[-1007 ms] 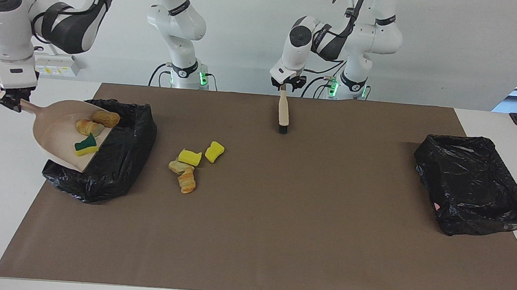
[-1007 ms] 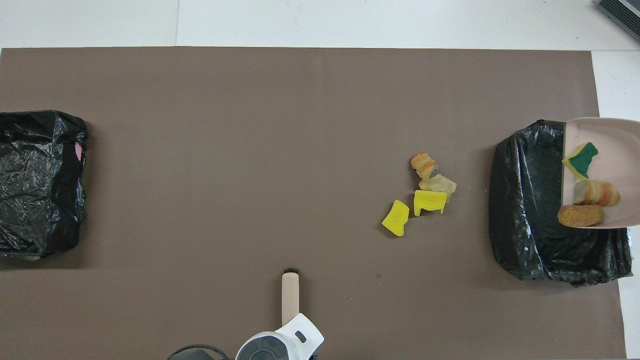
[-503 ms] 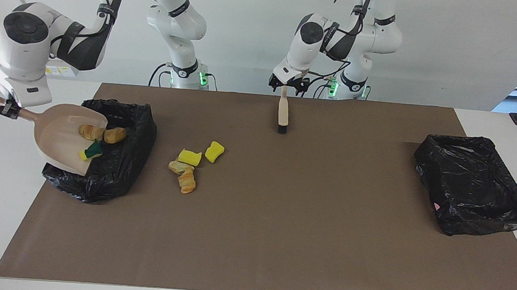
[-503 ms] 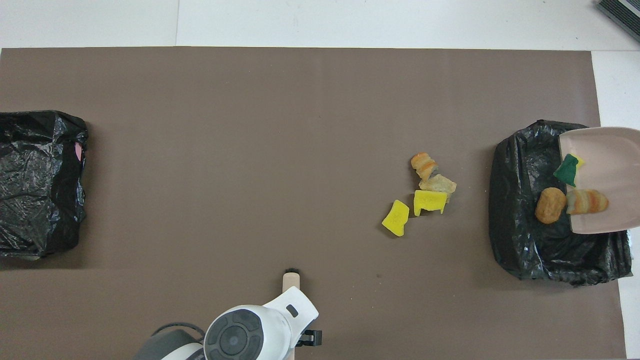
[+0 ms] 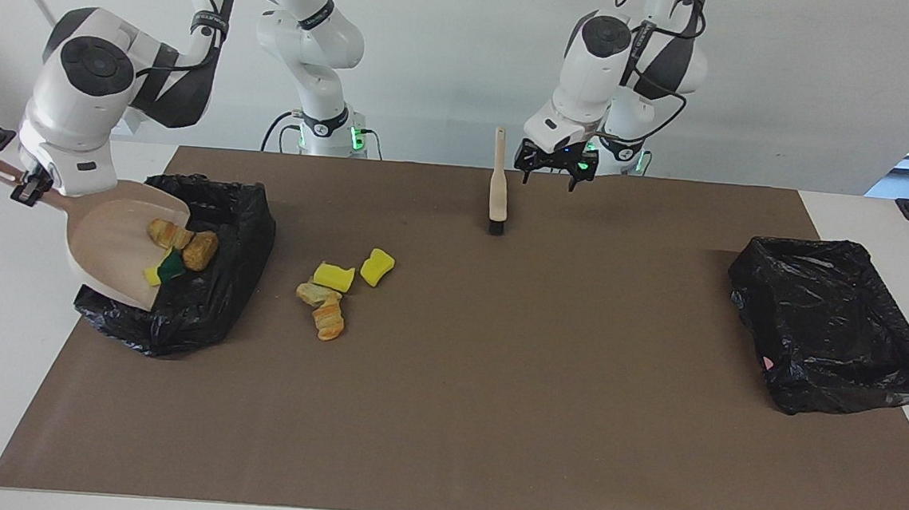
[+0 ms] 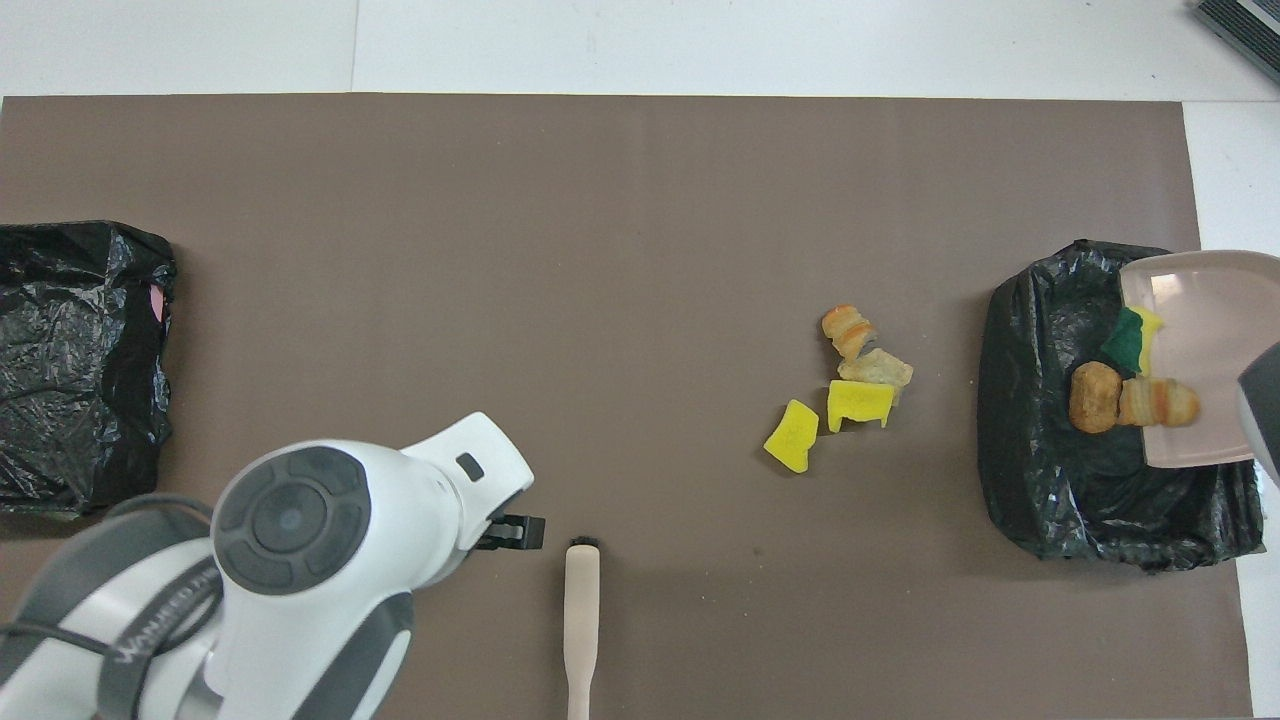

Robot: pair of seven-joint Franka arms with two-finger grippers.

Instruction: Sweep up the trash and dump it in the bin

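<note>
My right gripper (image 5: pixel 27 187) is shut on the handle of the beige dustpan (image 5: pixel 107 243), which tilts down over the black bin (image 5: pixel 203 301) at the right arm's end. Three bits of trash sit at the pan's lip over the bin: a striped bread piece (image 5: pixel 169 233), a brown piece (image 5: pixel 200 249) and a yellow-and-green sponge (image 5: pixel 165 269). Several more bits of trash (image 5: pixel 336 291) lie on the mat beside that bin. The beige brush (image 5: pixel 498 190) rests free, its bristle head on the mat. My left gripper (image 5: pixel 550 174) hangs open beside the brush's handle, holding nothing.
A second black bin (image 5: pixel 833 329) stands at the left arm's end of the brown mat (image 5: pixel 492 410). In the overhead view the left arm (image 6: pixel 300 540) covers the mat's near part beside the brush (image 6: pixel 581 620).
My left gripper opened, let go of the brush and lifted away toward its own end. My right arm tipped the dustpan further, and the three pieces slid down to its lip.
</note>
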